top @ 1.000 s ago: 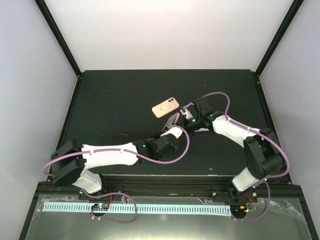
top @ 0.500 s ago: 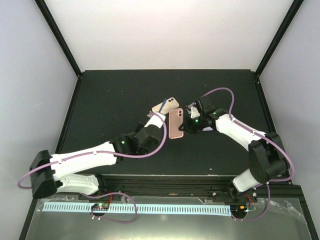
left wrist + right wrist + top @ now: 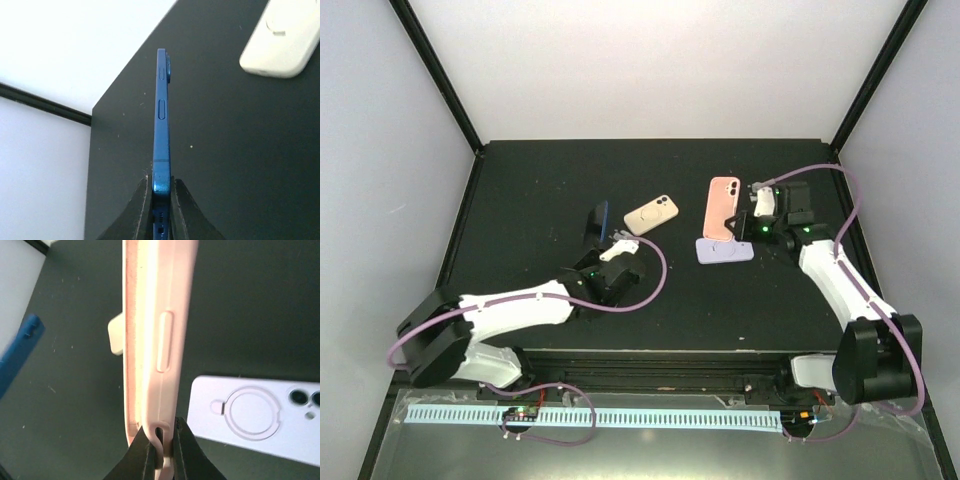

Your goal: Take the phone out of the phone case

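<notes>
Pink case (image 3: 722, 205) and blue phone (image 3: 597, 221) are apart, so I judge the main part of the task as done: the phone is out of the case. The left gripper (image 3: 161, 192) has its jaws closed narrowly on the bottom end of the phone. It holds the phone on edge above the table (image 3: 520, 190), in the left half, near the beige case (image 3: 651, 214) but not touching it. The right gripper (image 3: 161, 437) has its jaws pinched on one thin wall of the pink case. It holds the case up over the right half of the table, well apart from the phone. In the right wrist view the hollow side of the pink case shows a lip and no glass or body inside, so it looks empty to me.

What is left, as I judge, is only to put both things down and let them go; neither lies on the table yet.

Two other cases lie flat on the table, back side up. The beige one is between the two grippers. The lilac case (image 3: 260, 415) is just beside the pink one. Lenses show in its camera opening, so a phone may be inside it, but I cannot be sure. For the beige one I cannot tell if it is filled.
</notes>
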`<state>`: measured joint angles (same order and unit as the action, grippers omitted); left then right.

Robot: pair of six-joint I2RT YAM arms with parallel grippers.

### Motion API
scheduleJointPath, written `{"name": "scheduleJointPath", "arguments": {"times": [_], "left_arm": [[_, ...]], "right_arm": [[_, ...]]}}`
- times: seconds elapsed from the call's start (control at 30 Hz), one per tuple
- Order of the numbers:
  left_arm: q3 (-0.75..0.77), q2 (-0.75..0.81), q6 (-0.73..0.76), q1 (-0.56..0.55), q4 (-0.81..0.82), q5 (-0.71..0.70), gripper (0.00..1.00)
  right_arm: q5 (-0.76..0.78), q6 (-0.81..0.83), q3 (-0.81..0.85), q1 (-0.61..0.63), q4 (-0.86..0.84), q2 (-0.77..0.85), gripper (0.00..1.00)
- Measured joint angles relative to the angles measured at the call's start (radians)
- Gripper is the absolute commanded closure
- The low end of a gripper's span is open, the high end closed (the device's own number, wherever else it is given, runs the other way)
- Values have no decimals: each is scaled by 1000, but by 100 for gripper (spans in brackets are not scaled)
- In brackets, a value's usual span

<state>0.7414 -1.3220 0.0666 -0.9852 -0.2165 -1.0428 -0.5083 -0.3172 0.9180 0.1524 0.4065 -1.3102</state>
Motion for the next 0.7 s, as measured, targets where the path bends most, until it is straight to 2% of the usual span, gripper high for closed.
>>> {"name": "scheduleJointPath", "arguments": {"times": [0.1,0.33,0.6,0.7], "left_arm": [[-29,-88,124,36,85,4,98],[-34,-224,280,163,173,55,98],[-34,-339,407,198,242,60,98],[-33,-362,434,212,274,58,90]], "right_arm": [[-9,42,-3,-38,-18,48,99],[-53,74,-9,-55,-50,103,99],[-88,75,-18,-69,-55,101,99],[-91,74,-26,-70,-62,109,99]]}}
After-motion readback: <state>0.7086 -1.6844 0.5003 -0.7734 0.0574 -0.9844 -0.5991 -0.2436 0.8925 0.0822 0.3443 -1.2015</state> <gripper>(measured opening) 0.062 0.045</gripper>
